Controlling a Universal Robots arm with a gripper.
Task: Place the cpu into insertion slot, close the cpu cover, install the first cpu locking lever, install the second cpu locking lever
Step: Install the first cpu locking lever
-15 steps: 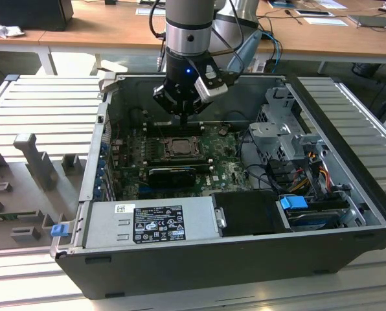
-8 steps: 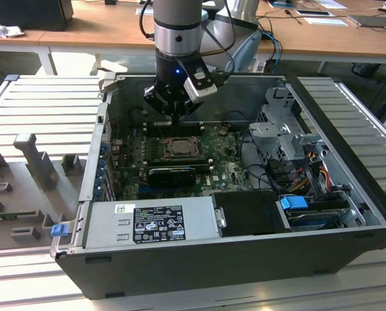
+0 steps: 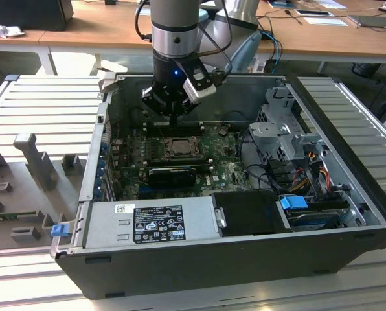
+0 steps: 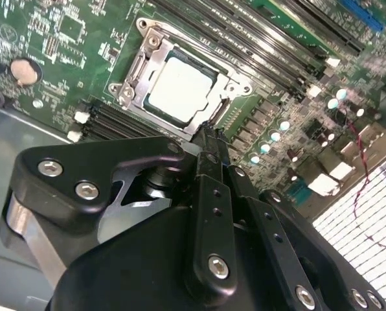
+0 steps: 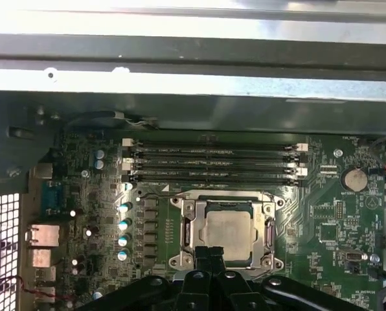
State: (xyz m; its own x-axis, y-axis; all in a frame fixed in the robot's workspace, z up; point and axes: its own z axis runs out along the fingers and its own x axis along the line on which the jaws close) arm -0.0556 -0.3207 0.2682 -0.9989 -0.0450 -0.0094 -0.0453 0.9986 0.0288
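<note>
In the exterior view I see the gripper (image 3: 174, 122) low over the motherboard (image 3: 227, 170). The second wrist view adds the cpu (image 4: 180, 87) framed by the cpu cover (image 4: 131, 83), with the fingers (image 4: 210, 141) closed together at its edge.

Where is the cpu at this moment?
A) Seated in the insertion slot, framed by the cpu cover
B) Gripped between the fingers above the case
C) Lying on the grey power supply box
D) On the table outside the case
A: in the second wrist view the pale face of the cpu shows through the cut-out of the cpu cover, with the gripper at the frame's edge.
</note>
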